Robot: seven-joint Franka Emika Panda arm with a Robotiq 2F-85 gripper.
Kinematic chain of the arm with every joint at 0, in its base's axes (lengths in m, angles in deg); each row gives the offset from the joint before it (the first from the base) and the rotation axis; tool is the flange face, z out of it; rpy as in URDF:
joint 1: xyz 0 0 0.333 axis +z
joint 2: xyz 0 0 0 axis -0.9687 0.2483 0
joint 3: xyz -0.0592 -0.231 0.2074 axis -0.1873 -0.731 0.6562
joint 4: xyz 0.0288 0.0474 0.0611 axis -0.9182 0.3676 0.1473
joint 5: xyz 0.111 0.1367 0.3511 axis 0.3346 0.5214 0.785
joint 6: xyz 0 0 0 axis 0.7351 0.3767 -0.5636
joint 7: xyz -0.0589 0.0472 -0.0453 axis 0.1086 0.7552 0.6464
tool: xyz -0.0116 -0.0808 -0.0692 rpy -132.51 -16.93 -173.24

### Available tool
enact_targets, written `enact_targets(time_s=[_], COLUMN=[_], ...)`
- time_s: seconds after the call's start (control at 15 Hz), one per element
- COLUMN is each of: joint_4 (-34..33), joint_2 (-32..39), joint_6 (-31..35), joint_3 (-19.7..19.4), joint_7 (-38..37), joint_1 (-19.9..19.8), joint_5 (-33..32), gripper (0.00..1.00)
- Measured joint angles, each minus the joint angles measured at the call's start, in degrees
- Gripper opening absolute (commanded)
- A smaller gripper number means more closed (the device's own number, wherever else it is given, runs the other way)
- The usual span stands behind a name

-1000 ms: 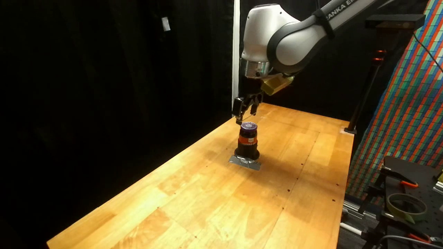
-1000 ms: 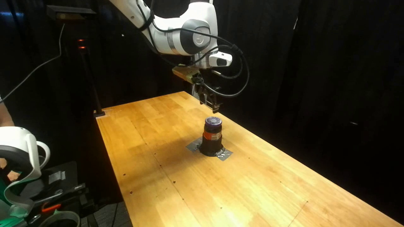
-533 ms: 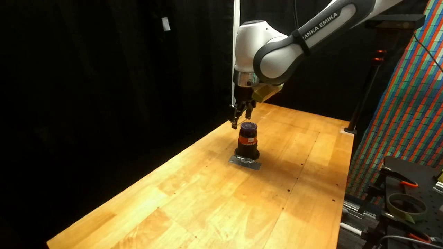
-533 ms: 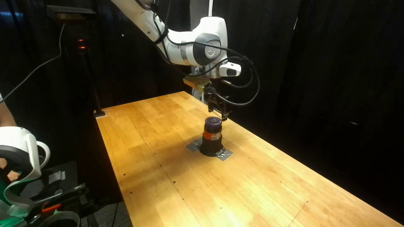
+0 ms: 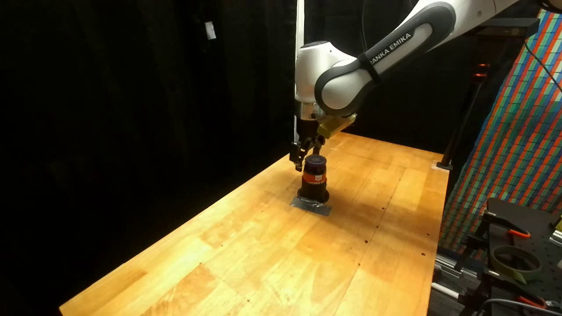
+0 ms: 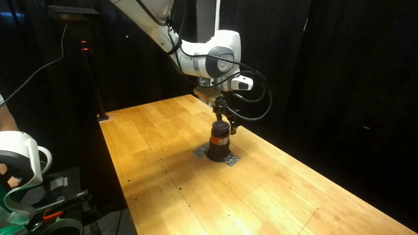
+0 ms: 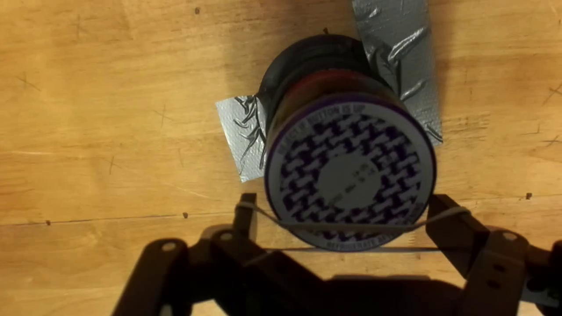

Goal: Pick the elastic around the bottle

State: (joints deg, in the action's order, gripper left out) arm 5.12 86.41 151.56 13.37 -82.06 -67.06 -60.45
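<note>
Fitting step, I judge: gripper [image 7: 343, 204] at bottle [image 5: 315, 179], fingers [image 7: 456, 237] spread, elastic [image 7: 347, 227] stretched between them across the lid [image 7: 350, 177]. Next: probably centre elastic over bottle, lower.

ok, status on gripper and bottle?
Gripper open, elastic stretched across it. Bottle upright, black base taped down. In the way: lid, possibly snagging elastic.

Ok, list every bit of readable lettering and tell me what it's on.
"REJECT IF BUTTON IS UP": edge of the patterned lid.
"REFRIGERATE": opposite edge of that lid; what follows is unclear.
"ANKA EMIKA": robot arm; a black band hides the start.
Too blurred to read: the stamp at the lid's centre and the side print on the bottle.
</note>
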Motion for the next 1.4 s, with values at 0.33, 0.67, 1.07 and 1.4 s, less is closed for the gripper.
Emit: enact_targets(time_s=[0.33,0.67,1.07,1.4], joint_4=[-0.01,2.12,5.89,9.02], joint_2=[-0.19,-2.20,-4.87,-5.79], joint_6=[-4.70,-5.40,-5.09,-3.67], joint_3=[0.03,0.19,0.60,0.92], joint_7=[4.53,6.96,8.45,9.72], joint_1=[-0.71,-1.85,-3.44,-4.30], joint_5=[3.48,6.58,11.53,14.88], gripper=[1.00,1.00,1.00,1.00])
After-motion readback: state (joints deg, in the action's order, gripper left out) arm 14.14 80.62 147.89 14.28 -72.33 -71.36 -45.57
